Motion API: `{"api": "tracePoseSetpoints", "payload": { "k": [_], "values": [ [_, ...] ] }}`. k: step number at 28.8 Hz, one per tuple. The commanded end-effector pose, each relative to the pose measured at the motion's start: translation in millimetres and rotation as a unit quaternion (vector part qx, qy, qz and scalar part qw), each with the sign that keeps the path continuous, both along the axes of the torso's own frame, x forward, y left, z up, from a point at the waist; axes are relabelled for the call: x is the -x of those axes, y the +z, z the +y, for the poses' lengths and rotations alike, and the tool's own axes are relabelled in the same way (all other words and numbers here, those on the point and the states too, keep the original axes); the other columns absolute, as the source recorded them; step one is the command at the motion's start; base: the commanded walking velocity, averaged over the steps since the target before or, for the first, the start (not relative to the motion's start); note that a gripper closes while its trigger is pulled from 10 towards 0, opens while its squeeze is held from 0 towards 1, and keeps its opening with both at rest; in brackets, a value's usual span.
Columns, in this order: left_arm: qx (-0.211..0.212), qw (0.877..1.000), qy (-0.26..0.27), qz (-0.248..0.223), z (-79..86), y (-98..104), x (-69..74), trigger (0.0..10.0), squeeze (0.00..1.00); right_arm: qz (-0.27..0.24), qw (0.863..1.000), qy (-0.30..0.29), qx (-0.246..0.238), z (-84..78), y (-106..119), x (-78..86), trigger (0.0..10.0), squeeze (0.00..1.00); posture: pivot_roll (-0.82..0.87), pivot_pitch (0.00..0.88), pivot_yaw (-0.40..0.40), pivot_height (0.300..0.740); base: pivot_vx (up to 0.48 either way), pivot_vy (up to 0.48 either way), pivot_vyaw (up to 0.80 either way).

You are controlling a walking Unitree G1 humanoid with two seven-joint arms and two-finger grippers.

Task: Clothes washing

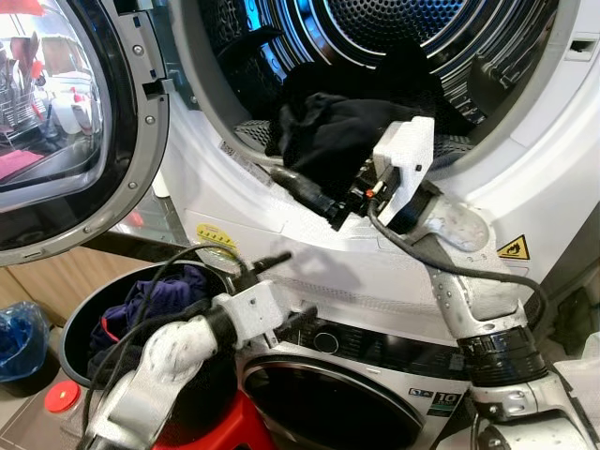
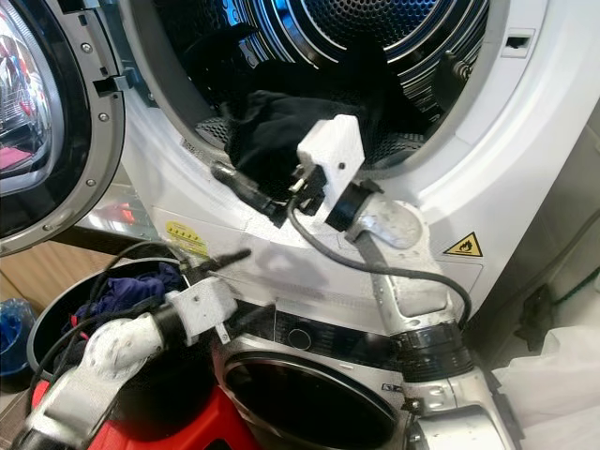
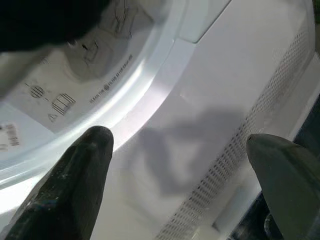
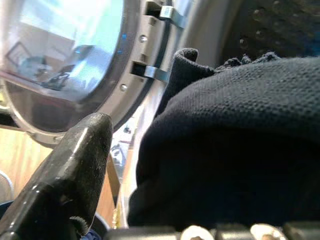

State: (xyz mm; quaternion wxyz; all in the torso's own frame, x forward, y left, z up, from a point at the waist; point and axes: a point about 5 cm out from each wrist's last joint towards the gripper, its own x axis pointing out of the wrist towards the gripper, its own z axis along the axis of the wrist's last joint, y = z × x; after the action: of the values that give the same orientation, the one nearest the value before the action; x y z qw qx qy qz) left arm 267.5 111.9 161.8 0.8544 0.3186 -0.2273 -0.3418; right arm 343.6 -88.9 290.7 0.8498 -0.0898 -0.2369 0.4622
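Right fingers (image 1: 298,187) open at black garment (image 1: 328,127) at drum (image 1: 394,28) lip | left fingers (image 1: 281,286) spread, empty, in front of white machine panel | risk: garment draped over lip, likely to slide out if left short of drum interior.

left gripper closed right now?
No. In the left wrist view the left gripper has its two black fingers spread wide apart, with only the white machine front panel between them.
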Motion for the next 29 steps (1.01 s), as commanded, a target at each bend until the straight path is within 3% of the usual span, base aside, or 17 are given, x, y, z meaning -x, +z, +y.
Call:
{"api": "tracePoseSetpoints", "payload": {
  "k": [1,4,5,10,11,12,19,24,29],
  "values": [
    [-0.007,0.999,0.01,-0.04,3.8,5,1.7,10.0,1.0,-0.022,1.0,-0.017,-0.006,-3.9,13,-3.2,10.0,0.0,-0.02,0.0,0.077,0.74,0.0,0.0,0.0],
    [0.012,0.997,0.024,-0.072,5.0,7,4.7,10.0,1.0,-0.017,0.999,-0.049,-0.014,-14.8,14,-11.2,10.0,0.0,-0.02,0.0,0.074,0.74,0.0,0.0,0.0],
    [0.04,0.99,0.057,-0.119,9.0,15,5.0,10.0,1.0,-0.011,0.997,-0.069,-0.022,-24.2,14,-15.0,10.0,0.0,-0.02,0.0,0.073,0.74,0.0,0.0,0.0],
    [0.129,0.983,0.063,-0.119,7.4,31,-5.4,10.0,1.0,-0.003,0.996,-0.087,-0.029,-35.7,10,-15.8,10.0,0.0,-0.02,0.0,0.07,0.74,0.0,0.0,0.0],
    [0.147,0.98,0.064,-0.121,7.3,35,-7.1,10.0,0.16,-0.002,0.996,-0.09,-0.03,-37.1,9,-15.5,10.0,0.0,-0.02,0.0,0.069,0.74,0.0,0.0,0.0],
    [0.181,0.974,0.062,-0.123,5.4,44,-10.9,10.0,0.0,0.0,0.995,-0.095,-0.032,-40.3,8,-15.0,10.0,0.0,-0.03,0.0,0.069,0.74,0.0,0.0,0.0],
    [0.264,0.958,0.06,-0.096,5.7,53,-23.6,10.0,0.0,0.0,0.994,-0.104,-0.045,-50.7,6,-11.1,10.0,0.0,-0.04,0.0,0.073,0.74,0.0,0.0,0.0],
    [0.267,0.958,0.057,-0.086,5.6,54,-26.7,10.0,0.0,-0.004,0.994,-0.085,-0.07,-56.3,12,-5.1,10.0,0.0,-0.04,0.0,0.073,0.74,0.0,0.0,0.0],
    [0.264,0.963,0.035,-0.043,3.9,44,-29.2,10.0,0.0,-0.024,0.996,-0.009,-0.087,-60.3,20,13.7,10.0,0.0,-0.04,0.001,0.069,0.74,0.0,0.0,0.0]
  ]
}}
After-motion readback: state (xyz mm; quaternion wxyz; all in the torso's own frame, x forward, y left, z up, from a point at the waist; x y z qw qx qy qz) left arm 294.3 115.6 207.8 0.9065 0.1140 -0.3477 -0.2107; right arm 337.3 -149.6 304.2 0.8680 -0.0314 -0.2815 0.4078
